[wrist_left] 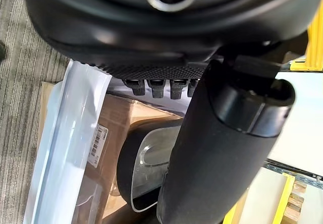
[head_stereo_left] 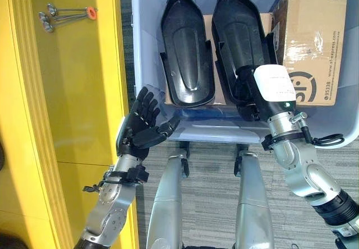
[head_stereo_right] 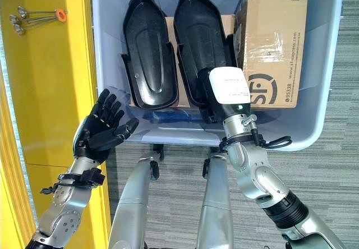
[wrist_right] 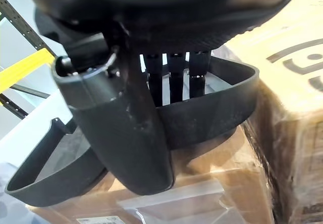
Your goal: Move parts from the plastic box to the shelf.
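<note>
Inside plastic box (head_stereo_left: 336, 127): two black parts, cardboard box (head_stereo_left: 311, 41).
Right hand (head_stereo_right: 208, 104): fingers hooked over right part (head_stereo_left: 242, 33).
Left hand (head_stereo_left: 143, 124): spread wide, empty, beside shelf (head_stereo_left: 73, 92).

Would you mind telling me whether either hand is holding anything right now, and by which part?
The right hand is closing on the right-hand black part at its near end rim, fingers inside and thumb outside. The left hand is open, holding nothing.

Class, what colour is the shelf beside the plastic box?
Yellow; the shelf shows best in the left eye view.
</note>
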Robot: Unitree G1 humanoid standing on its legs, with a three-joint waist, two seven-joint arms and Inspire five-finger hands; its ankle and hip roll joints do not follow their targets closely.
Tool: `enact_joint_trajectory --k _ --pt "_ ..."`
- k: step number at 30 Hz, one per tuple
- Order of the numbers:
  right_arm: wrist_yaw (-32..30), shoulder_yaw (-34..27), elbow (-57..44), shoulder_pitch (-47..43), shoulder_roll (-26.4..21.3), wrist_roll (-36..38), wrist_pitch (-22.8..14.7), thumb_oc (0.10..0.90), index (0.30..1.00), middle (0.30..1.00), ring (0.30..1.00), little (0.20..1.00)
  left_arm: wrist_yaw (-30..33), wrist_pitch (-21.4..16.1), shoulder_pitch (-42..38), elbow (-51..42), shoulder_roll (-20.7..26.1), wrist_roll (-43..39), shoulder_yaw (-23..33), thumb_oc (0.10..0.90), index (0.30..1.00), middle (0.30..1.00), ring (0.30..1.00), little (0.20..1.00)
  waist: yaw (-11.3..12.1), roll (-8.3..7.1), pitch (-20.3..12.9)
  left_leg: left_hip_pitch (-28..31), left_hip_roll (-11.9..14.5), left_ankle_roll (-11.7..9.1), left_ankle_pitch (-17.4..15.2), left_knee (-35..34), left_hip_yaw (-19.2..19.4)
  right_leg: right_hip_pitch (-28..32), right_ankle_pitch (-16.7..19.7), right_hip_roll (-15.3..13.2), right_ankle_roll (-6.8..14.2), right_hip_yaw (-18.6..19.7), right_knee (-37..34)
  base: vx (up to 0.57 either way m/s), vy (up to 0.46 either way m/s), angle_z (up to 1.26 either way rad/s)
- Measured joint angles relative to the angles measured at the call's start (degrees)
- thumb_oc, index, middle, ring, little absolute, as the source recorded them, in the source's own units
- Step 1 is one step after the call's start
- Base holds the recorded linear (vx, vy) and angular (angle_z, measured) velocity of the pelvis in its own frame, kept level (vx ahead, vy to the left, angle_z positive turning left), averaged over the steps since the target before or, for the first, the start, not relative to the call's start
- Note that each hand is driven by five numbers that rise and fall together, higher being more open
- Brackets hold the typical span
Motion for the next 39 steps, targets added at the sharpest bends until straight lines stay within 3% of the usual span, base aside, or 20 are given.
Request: enact_joint_trajectory --k 16,20,33,35,39 --pt "0.01 -0.09 -0.24 -0.91 -0.06 0.01 -0.37 0.400 0.300 0.300 0.300 0.300 0.06 0.22 -0.20 -0.09 0.00 -0.01 0.06 0.900 1.000 1.000 1.000 1.000 -0.01 0.09 -0.05 0.29 0.06 0.44 0.37 -0.93 0.37 0.70 1.30 0.12 0.39 0.21 -2.19 0.00 0.000 -0.01" --pt "0.46 0.06 0.37 -1.44 0.38 0.26 -1.70 0.400 0.300 0.300 0.300 0.300 0.05 0.98 -1.07 0.89 -0.01 0.00 -0.30 0.900 1.000 1.000 1.000 1.000 0.03 0.52 -0.30 2.02 0.28 0.34 2.30 -4.33 0.64 3.21 4.28 0.40 0.95 -0.02 -7.61 -0.05 -0.019 -0.08" --pt "-1.64 0.77 6.99 1.42 4.24 15.86 -6.69 0.400 0.300 0.300 0.300 0.300 0.59 3.63 -1.15 4.53 -0.16 -2.09 -0.16 0.900 1.000 1.000 1.000 1.000 -0.22 0.30 -0.29 23.68 0.45 0.67 3.99 -15.52 1.23 26.52 8.63 0.38 2.31 -1.35 -22.25 0.02 -0.043 -0.03" --pt "-2.69 0.56 7.00 4.15 5.12 19.57 -8.06 0.400 0.300 0.300 0.300 0.300 0.76 4.50 -1.21 6.36 -0.16 -2.07 0.64 0.900 1.000 1.000 1.000 1.000 -0.35 -0.86 -0.15 31.97 0.56 0.52 5.36 -20.83 2.51 34.04 9.96 0.47 2.37 -1.30 -26.85 0.12 -0.061 -0.15" --pt "-3.77 -0.23 6.75 9.61 6.92 23.12 -11.24 0.400 0.300 0.300 0.300 0.300 -0.24 5.31 1.29 6.53 -0.22 -1.97 2.48 0.900 1.000 1.000 1.000 1.000 -1.32 -3.91 -1.71 40.97 1.09 -0.01 7.21 -29.01 3.97 41.45 12.04 1.11 2.18 -1.04 -34.09 0.14 -0.037 -0.18"
